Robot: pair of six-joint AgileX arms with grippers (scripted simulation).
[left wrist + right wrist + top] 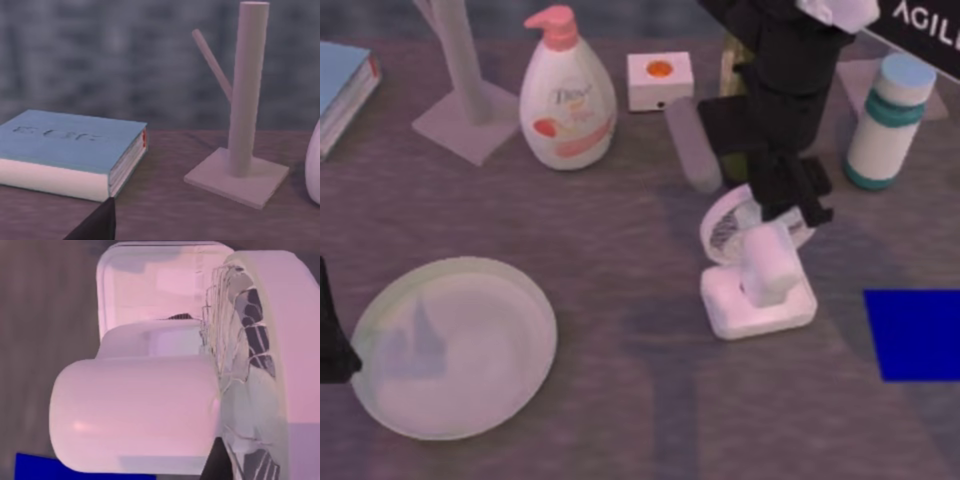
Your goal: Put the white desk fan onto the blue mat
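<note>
The table carries a blue book, a branched stand, a pump bottle, a small white box, a capped bottle, a round plate, the white desk fan and the blue mat.

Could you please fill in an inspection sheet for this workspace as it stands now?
Surface: dark table.
Job's things: fan upright, off the mat, which lies at the right edge.
Clutter: plate, pump bottle, small box, teal-capped bottle, rack, book.
Grippers: right pincer over the fan's cage; grip not visible. Left arm parked at the left edge.
Cables: nothing seen.
Surroundings: blurred grey backdrop.
</note>
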